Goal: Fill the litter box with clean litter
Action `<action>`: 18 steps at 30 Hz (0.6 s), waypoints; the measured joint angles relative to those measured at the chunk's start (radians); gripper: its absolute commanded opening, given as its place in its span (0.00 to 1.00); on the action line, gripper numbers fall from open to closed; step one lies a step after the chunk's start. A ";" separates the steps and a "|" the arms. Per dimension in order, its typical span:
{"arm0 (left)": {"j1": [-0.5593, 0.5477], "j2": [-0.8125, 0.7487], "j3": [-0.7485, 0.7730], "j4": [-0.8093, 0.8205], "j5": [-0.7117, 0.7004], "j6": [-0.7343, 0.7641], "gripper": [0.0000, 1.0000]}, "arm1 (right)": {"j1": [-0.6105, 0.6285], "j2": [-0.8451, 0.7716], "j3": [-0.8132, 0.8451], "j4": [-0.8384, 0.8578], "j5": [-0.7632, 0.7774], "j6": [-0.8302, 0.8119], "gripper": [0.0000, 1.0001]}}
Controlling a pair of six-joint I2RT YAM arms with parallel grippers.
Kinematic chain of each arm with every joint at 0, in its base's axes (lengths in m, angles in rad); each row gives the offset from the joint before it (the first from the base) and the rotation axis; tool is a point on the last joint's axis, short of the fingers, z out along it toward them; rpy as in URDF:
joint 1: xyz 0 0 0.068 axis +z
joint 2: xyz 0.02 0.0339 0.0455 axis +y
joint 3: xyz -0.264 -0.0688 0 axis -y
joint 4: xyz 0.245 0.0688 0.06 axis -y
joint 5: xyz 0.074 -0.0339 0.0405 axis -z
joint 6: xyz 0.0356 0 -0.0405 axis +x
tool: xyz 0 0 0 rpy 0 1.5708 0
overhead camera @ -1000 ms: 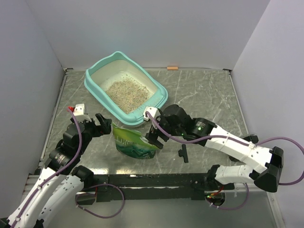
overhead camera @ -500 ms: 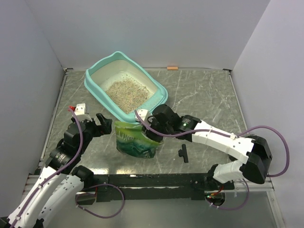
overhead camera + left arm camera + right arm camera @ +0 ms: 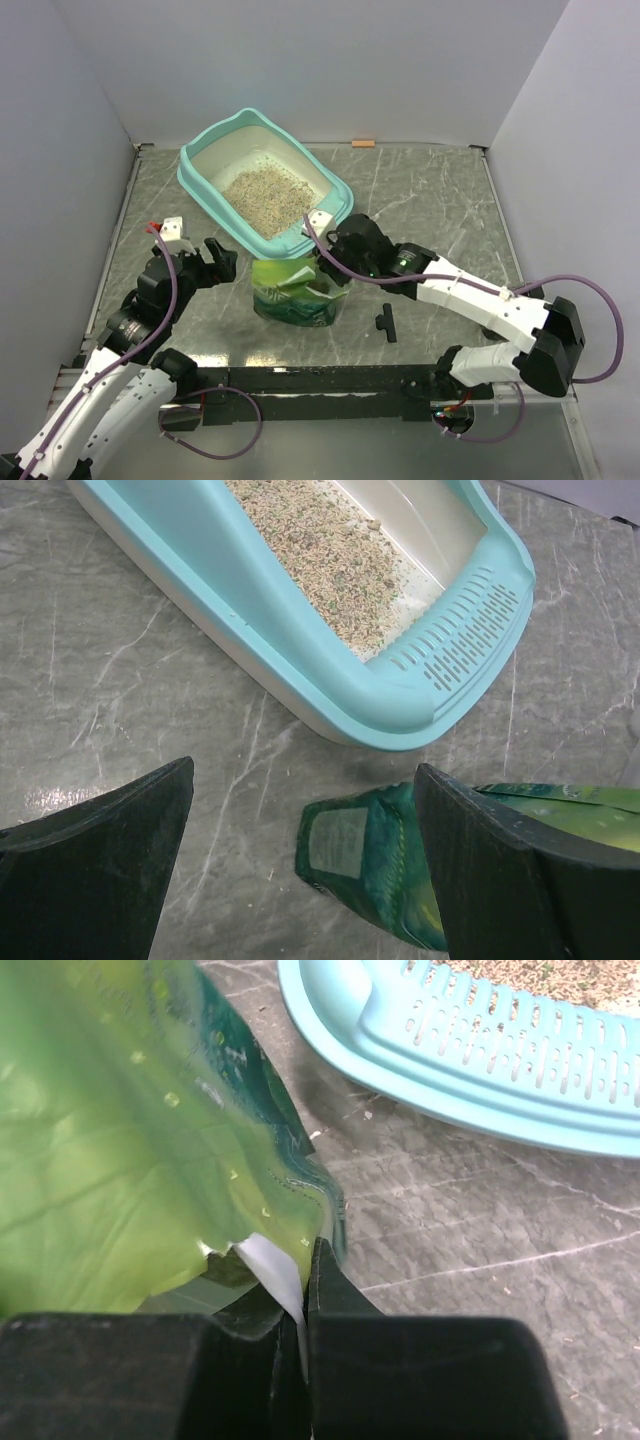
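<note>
The litter box (image 3: 213, 207) is set at the back left of the grey marbled table (image 3: 440, 200), turned at an angle, with its raised end toward the rear wall. A loose patch of litter (image 3: 265, 193) is spread over the middle of its white floor (bare white is seen round the patch). In the left wrist view the slotted teal rim of the box (image 3: 420, 695) and the tan granules (image 3: 320, 550) are shown close up.

A green pouch (image 3: 292, 295) is stood upright just in front of the box's near corner, between the two arms; whether it touches the box cannot be told. Its upper right edge is pinched by the right gripper (image 3: 324, 264). In the right wrist view the jaws (image 3: 305, 1290) are seen pressed together on a thin fold of the pouch (image 3: 120, 1160), with the rim (image 3: 450, 1070) just beyond.

The left gripper (image 3: 220, 258) is held spread wide and empty, just left of the pouch, its dark fingers (image 3: 100, 870) framing the pouch's lower corner (image 3: 370, 865) without contact.

A small black T-shaped part (image 3: 385, 322) is laid on the table right of the pouch
</note>
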 measured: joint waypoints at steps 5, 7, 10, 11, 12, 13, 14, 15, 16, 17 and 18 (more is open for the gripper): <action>0.000 0.000 0.000 0.000 0.000 0.000 0.95 | -0.006 -0.033 -0.001 0.008 -0.005 0.016 0.48; 0.000 0.000 0.000 0.000 0.001 0.000 0.95 | -0.009 -0.051 -0.001 0.022 -0.008 0.023 0.51; 0.000 0.000 0.000 0.000 0.005 0.000 0.95 | -0.010 -0.082 -0.001 0.035 -0.011 0.025 0.55; 0.000 0.000 0.000 0.000 0.005 0.000 0.96 | -0.010 -0.094 0.000 0.035 -0.011 0.025 0.56; 0.000 0.000 0.000 0.000 0.005 0.000 0.96 | -0.010 -0.105 0.001 0.034 -0.011 0.025 0.56; 0.000 0.000 0.000 0.000 0.005 0.000 0.96 | -0.010 -0.115 0.005 0.032 -0.007 0.024 0.56; 0.000 0.000 0.000 0.000 0.005 0.000 0.96 | -0.010 -0.126 0.010 0.029 -0.003 0.021 0.57; 0.000 0.000 0.000 0.000 0.005 0.000 0.96 | -0.010 -0.136 0.016 0.023 0.002 0.018 0.57; 0.000 0.000 0.000 0.000 0.005 0.000 0.96 | -0.010 -0.149 0.024 0.014 0.010 0.014 0.57; 0.000 0.000 0.000 0.000 0.005 0.000 0.95 | -0.010 -0.165 0.032 0.003 0.018 0.009 0.57; 0.000 0.000 0.000 0.000 0.005 0.000 0.96 | -0.010 -0.184 0.040 -0.009 0.028 0.002 0.56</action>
